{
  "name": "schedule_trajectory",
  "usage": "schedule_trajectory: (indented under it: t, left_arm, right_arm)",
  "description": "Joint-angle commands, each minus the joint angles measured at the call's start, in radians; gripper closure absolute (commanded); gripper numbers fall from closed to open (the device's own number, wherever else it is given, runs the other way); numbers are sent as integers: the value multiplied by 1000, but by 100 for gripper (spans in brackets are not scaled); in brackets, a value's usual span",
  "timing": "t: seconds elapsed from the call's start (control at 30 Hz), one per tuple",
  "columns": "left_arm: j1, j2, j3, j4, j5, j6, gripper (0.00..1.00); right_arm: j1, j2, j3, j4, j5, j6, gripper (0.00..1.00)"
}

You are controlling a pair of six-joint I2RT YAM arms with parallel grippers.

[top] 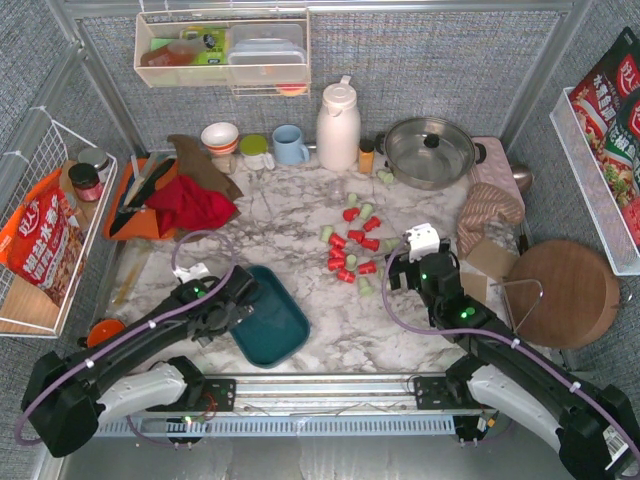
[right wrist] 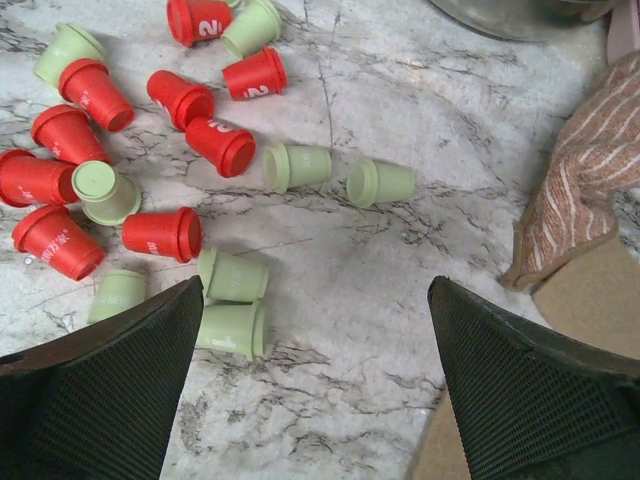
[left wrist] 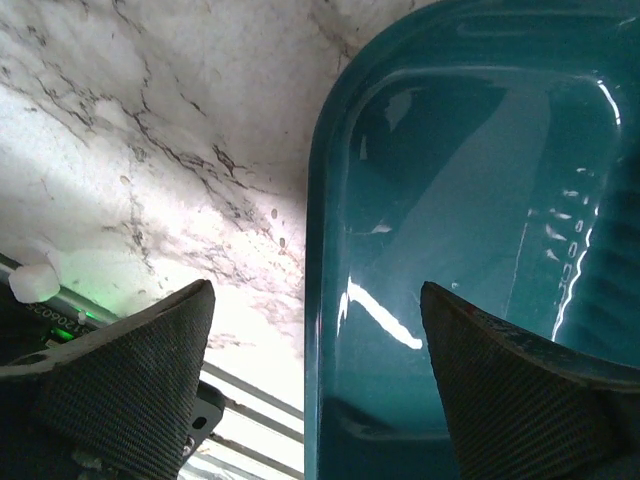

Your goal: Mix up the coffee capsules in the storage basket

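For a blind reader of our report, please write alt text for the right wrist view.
Red and pale green coffee capsules lie scattered on a marble table, filling the upper left. The right gripper, open and holding nothing, frames the bottom edge; a striped cloth lies at the right.

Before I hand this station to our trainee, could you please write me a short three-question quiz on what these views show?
1. True or false: the teal storage basket already holds some coffee capsules.
2. The left gripper hangs over: A) the basket's rim; B) the orange tray; C) the steel pot.
3. Which gripper is nearer the capsules, and are its jaws open or shut?
Key: 1 false, the basket is empty and the capsules lie on the marble table; 2 A; 3 the right gripper, open.
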Motion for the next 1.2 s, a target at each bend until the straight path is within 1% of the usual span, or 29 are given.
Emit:
schedule_trajectory:
  t: [0.0, 0.23, 0.4, 0.77, 0.9, 0.97, 1.03, 1.13, 1.17]
  left_arm:
    - [0, 23, -2, 22, 54, -30, 9]
    - [0, 11, -48, 80, 84, -37, 19]
    - [1, -14, -95, 113, 100, -49, 22]
    - [-1, -98, -202, 180, 90, -72, 50]
    - [0, -114, -215, 192, 77, -69, 55]
    - [0, -121, -221, 196, 73, -66, 59]
    - [0, -126, -224, 199, 68, -61, 65]
    - [0, -130, -220, 199, 54, -38, 81]
    - [1, -130, -214, 199, 49, -22, 84]
  right_arm:
    - [0, -5, 8, -9, 41, 14, 1]
    - [1, -18, 5, -13, 45, 14, 1]
    - [1, -6, 8, -11, 44, 10, 1]
    - [2, 10, 12, -11, 51, 6, 1]
    - [1, 17, 12, -8, 51, 4, 1]
    - [1, 22, 12, -7, 52, 4, 1]
    - [1, 27, 13, -8, 52, 4, 1]
    - [1, 32, 15, -7, 54, 4, 1]
    - [1, 34, 16, -7, 54, 4, 1]
